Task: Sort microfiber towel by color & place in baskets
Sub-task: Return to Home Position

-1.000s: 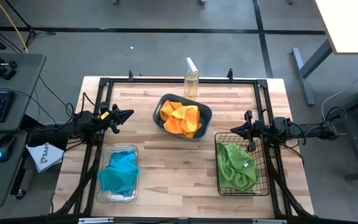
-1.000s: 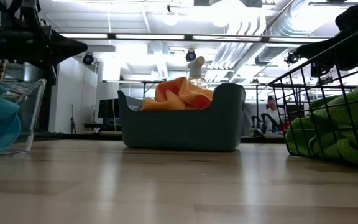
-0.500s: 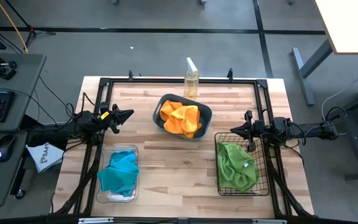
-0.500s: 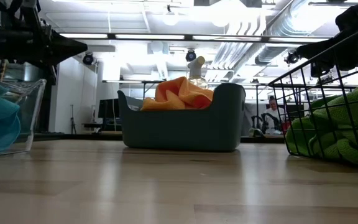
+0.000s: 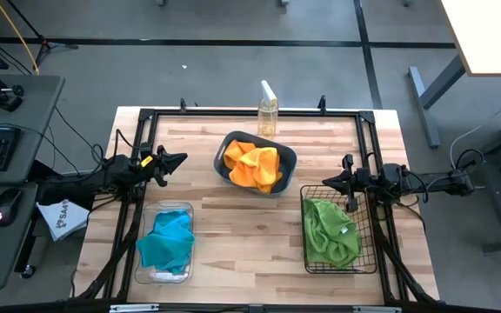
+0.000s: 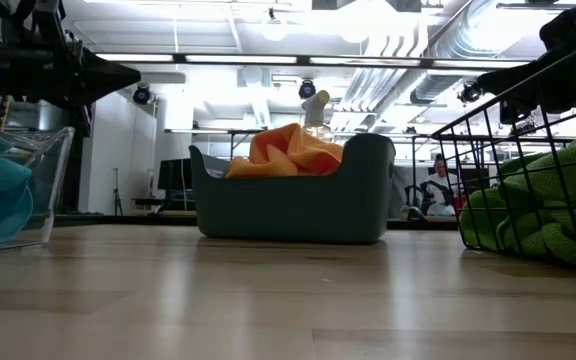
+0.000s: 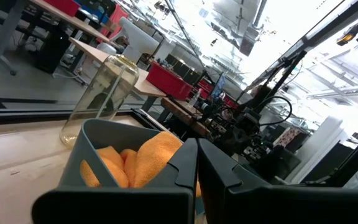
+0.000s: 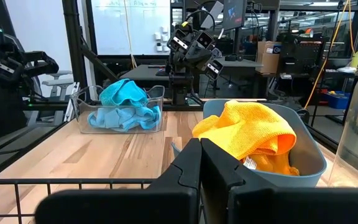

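Towels lie sorted: orange towels (image 5: 255, 165) in the far tub (image 5: 290, 158), blue towels (image 5: 168, 239) in the left bin (image 5: 168, 205), green towels (image 5: 329, 230) in the right basket (image 5: 368, 222). Nothing has moved; left hand (image 5: 172, 160) and right hand (image 5: 329, 183) hang clenched, empty. Sorting looks done.

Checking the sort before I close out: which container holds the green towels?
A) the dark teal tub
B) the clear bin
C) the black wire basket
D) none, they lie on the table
C: the high view shows the green towels lying inside the black wire basket.
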